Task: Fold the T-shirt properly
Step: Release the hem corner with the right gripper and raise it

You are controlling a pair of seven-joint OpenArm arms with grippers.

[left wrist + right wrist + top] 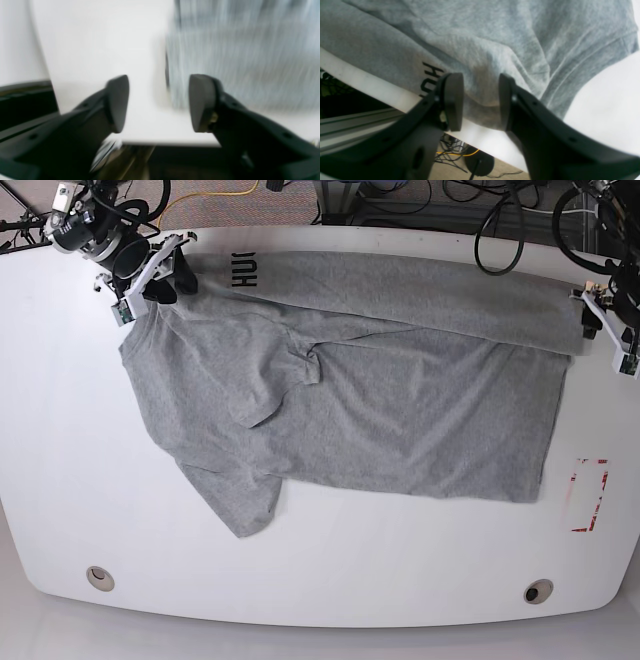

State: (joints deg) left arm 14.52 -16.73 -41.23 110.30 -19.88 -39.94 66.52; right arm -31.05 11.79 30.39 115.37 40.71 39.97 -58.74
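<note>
The light grey T-shirt (380, 410) lies spread across the white table (80, 480), its far part folded over and black lettering (245, 270) showing at the far left. My right gripper (172, 280) is at that far left corner. In the right wrist view its pads (453, 100) stand apart above the T-shirt (495, 37), with nothing between them. My left gripper (593, 320) sits at the shirt's far right corner. In the blurred left wrist view the left gripper (158, 102) stands open with nothing between its fingers, the T-shirt (237, 62) beyond.
A red-outlined rectangle (590, 495) is marked on the table at the right. Two round holes (99, 578) (538, 591) sit near the front edge. Cables (500, 220) hang behind the far edge, and the floor (475, 162) shows below it.
</note>
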